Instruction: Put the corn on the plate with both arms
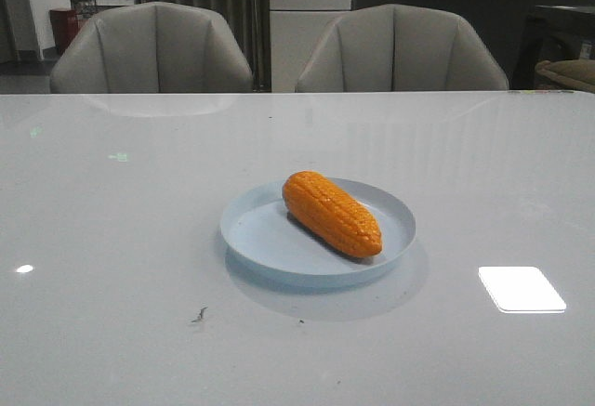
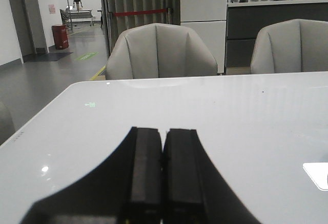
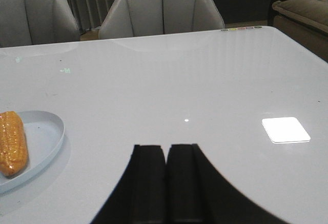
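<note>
The orange corn (image 1: 332, 213) lies inside the pale blue plate (image 1: 263, 236) near the middle of the white table, its tapered end toward the front right. In the right wrist view the corn (image 3: 11, 142) and the plate (image 3: 48, 134) show at the edge, well apart from my right gripper (image 3: 166, 146), which is shut and empty above the table. My left gripper (image 2: 164, 130) is shut and empty over bare table; neither corn nor plate shows in its view. Neither arm shows in the front view.
Two grey chairs (image 1: 153, 48) (image 1: 400, 48) stand behind the table's far edge. A bright light reflection (image 1: 521, 289) lies on the table at the front right. A small dark speck (image 1: 199, 314) lies in front of the plate.
</note>
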You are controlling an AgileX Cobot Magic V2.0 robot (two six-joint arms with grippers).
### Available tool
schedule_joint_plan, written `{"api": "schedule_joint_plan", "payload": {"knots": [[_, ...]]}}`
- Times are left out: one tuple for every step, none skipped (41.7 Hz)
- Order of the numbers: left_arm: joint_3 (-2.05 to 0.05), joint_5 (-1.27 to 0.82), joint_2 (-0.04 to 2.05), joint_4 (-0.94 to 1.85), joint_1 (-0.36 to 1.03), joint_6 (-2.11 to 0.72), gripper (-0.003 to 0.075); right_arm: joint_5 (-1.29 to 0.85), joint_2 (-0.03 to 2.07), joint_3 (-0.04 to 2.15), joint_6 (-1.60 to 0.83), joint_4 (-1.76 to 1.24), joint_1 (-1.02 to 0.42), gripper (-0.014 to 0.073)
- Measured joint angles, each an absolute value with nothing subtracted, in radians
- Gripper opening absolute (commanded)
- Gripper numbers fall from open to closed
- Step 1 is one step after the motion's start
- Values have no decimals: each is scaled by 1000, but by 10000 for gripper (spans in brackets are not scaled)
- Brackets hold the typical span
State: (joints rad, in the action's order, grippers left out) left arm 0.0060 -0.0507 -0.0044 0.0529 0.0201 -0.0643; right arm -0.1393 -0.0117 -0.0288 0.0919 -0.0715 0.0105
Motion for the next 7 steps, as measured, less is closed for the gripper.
{"api": "schedule_joint_plan", "payload": {"knots": [[6,-51,-4,53,20,-64,90,-139,-12,-29,92,-71,10,66],[6,-51,-4,53,20,-64,90,-139,-12,-29,92,-71,10,66],[6,-51,-4,53,20,-64,90,-139,-12,-29,92,-71,10,66],[6,-51,-4,53,20,-64,90,-139,-12,-29,92,-71,10,66],[6,-51,-4,53,20,-64,90,-139,-12,-29,92,-71,10,66],[6,-51,-4,53,20,-64,90,-139,-12,-29,92,-71,10,66],[6,-51,-4,53,20,-64,90,-139,-12,-29,92,-71,10,66]]}}
